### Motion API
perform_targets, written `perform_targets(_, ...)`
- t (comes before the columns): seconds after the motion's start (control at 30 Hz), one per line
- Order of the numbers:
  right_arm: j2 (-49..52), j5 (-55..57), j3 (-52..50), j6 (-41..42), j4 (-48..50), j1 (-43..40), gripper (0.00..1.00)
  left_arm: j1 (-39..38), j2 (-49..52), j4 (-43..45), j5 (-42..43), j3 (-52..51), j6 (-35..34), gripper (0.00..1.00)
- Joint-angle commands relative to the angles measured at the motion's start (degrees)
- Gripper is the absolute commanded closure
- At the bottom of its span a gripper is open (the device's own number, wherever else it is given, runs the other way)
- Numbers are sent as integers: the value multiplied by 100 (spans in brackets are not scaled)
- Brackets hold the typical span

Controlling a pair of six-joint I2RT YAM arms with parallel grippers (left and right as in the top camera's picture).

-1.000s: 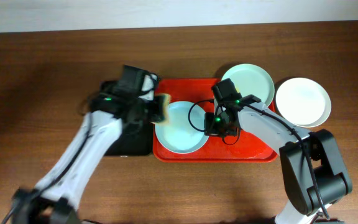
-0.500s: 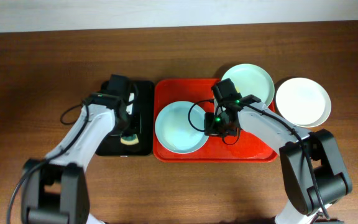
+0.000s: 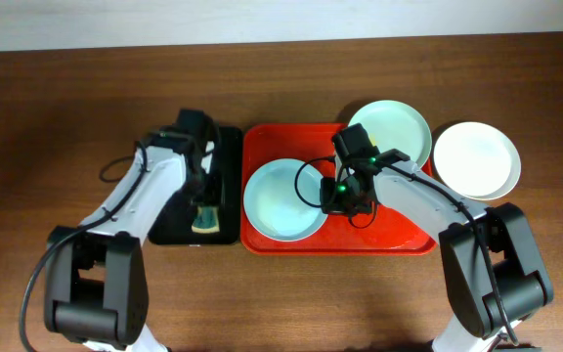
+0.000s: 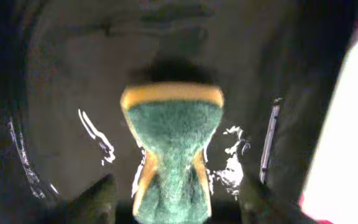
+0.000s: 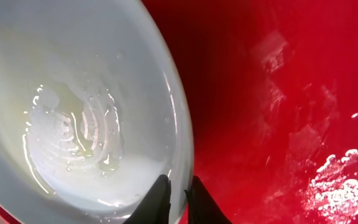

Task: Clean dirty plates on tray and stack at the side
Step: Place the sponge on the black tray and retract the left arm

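Note:
A pale blue-green plate (image 3: 281,200) lies on the left half of the red tray (image 3: 399,233). My right gripper (image 3: 344,196) is shut on its right rim. In the right wrist view the gripper (image 5: 178,200) has one finger inside the plate (image 5: 73,93) and one outside over the tray (image 5: 278,93). Wet streaks mark the plate's middle. A second pale plate (image 3: 389,132) rests at the tray's back right corner. A white plate (image 3: 475,159) sits on the table to the right. My left gripper (image 4: 176,210) is open over a green and yellow sponge (image 4: 173,146), with its fingers apart from it.
The sponge (image 3: 205,220) lies in a narrow black tray (image 3: 227,147) just left of the red tray, under my left gripper (image 3: 203,191). Brown table surface surrounds both trays, and a pale wall runs along the back.
My left gripper carried the sponge from the plate leftwards to the black tray, then opened and released it there. The right gripper and the plates have stayed put.

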Motion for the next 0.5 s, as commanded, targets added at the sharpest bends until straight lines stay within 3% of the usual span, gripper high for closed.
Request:
perform_targets(0.0, 17, -131, -55, -11, 15, 74, 83, 284, -525, -264, -170, 894, -378, 31)
perform_targets(0.07, 17, -131, -55, -11, 20, 74, 80, 555, -785, -328, -162, 1134, -811, 28)
perform_targets(0.1, 17, -131, -55, -13, 35, 74, 80, 734, -931, -315, -157, 1178, -949, 18)
perform_targets(0.13, 17, -129, -55, -11, 55, 74, 80, 962, -1082, -282, -153, 1182, -1003, 1)
perform_targets(0.47, 28, 328, -57, 11, 79, 76, 80, 1650, -1259, -299, -153, 1180, -1056, 1)
